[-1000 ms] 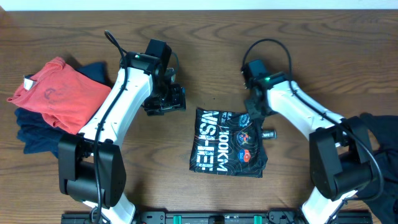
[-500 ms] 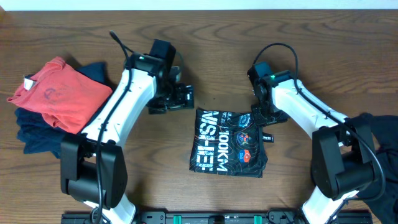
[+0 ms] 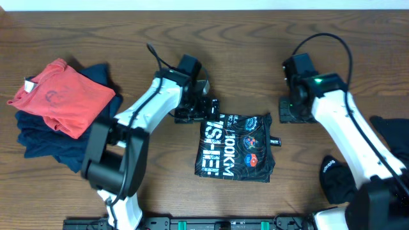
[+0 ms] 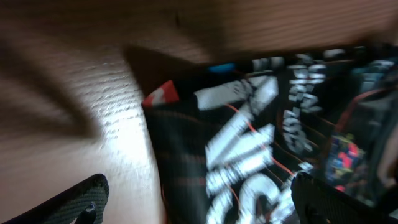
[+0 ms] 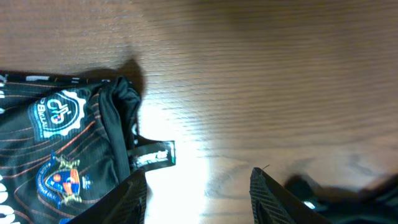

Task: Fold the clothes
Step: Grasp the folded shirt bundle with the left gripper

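The folded black T-shirt (image 3: 235, 147) with white lettering and a red-blue logo lies flat at the table's middle. My left gripper (image 3: 207, 108) hovers at its top left corner, jaws wide open. In the left wrist view the shirt (image 4: 249, 137) fills the space between the fingertips (image 4: 84, 200), blurred; the left gripper (image 4: 199, 205) holds nothing. My right gripper (image 3: 291, 114) stands to the right of the shirt's top right corner, clear of it. The right gripper (image 5: 200, 199) is open over bare wood, with the shirt (image 5: 62, 137) and its small tag (image 5: 152, 154) to its left.
A pile of red and navy clothes (image 3: 57, 102) sits at the far left. Dark garments (image 3: 391, 137) lie at the right edge, and a black bundle (image 3: 335, 177) sits beneath the right arm. The table's front rail (image 3: 204, 223) runs along the bottom.
The left gripper swung right to the shirt's top left corner and opened wide. The right gripper drew back up and right off the shirt's edge, opening as it went.
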Motion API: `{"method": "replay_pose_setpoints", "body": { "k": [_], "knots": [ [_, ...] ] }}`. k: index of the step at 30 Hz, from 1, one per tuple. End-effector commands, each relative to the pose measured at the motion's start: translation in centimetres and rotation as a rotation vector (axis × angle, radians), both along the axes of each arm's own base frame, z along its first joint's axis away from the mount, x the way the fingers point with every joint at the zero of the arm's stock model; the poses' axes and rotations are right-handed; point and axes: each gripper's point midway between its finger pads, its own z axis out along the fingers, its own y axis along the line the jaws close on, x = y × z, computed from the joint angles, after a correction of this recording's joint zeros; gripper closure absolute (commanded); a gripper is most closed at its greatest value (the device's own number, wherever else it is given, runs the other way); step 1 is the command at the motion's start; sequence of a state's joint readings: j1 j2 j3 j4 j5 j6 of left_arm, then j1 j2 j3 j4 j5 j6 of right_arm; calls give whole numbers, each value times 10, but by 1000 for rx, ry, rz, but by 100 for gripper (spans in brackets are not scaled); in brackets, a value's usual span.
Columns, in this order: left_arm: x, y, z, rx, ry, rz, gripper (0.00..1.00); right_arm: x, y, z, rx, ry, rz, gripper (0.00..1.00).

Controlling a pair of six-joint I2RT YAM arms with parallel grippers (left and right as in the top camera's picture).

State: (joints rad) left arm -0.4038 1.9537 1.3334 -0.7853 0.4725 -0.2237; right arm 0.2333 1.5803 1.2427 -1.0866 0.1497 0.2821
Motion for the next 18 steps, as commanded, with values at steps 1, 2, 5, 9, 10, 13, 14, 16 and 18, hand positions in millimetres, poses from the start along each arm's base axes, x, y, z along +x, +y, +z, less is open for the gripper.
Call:
{"method": "replay_pose_setpoints", "body": {
  "k": [1,2,5,9,10,13,14,16,18],
  "knots": [
    [-11,-2,-23,10,61,-33,5,1,-8,19,14,-53,-34,47],
    [-13,-3,-28,14,76,-37,6,0,-10,21,14,-56,-38,45],
    [-25,-11,-41,10,132,-60,11,-1,-14,23,15,-59,-51,45],
    [-41,-30,-44,-50,180,-108,20,-2,-15,23,14,-56,-54,45],
    [-44,-34,-43,-59,182,-124,23,-2,-15,23,14,-56,-54,45],
    [-50,-41,-43,-57,181,-149,38,-2,-15,23,14,-56,-54,45],
    [-51,-42,-43,-56,179,-155,43,-2,-15,23,14,-56,-54,46],
    [-50,-43,-43,-63,163,-176,56,-2,-15,23,14,-55,-54,45],
    [-44,-42,-45,-56,135,-181,78,-3,-15,23,14,-54,-54,45]
  ]
}}
